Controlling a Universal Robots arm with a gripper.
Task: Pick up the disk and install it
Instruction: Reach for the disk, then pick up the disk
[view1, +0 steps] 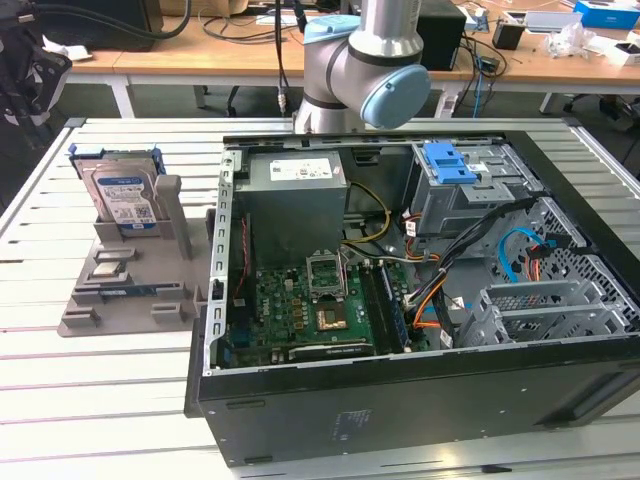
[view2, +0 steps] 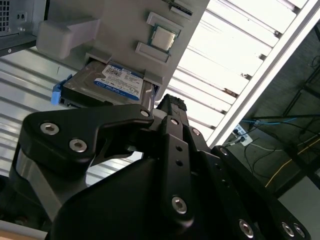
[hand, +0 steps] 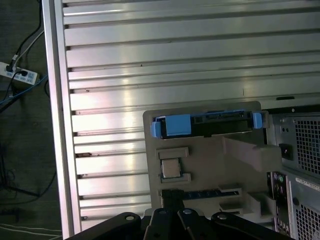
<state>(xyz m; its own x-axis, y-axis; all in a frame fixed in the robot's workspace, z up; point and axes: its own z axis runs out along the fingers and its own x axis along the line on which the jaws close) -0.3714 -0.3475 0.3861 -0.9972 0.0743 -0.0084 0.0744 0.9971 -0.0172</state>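
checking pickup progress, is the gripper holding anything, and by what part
Nothing held: the disk stands in its grey stand, the gripper apart from it.

Both wrist views above the disk (hand: 210, 122)

A black computer case (view1: 400, 410) lies open on the slatted metal table (view1: 90, 400), showing a green motherboard (view1: 300, 310), a grey power-supply box (view1: 295, 195) and a blue latch piece (view1: 447, 163). Just beside the case, on the exterior view's left, stands a grey fixture (view1: 130, 300). In the first wrist view it carries 1 small square chip (hand: 171, 168).

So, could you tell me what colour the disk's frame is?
The carrier frame is blue; first wrist view.
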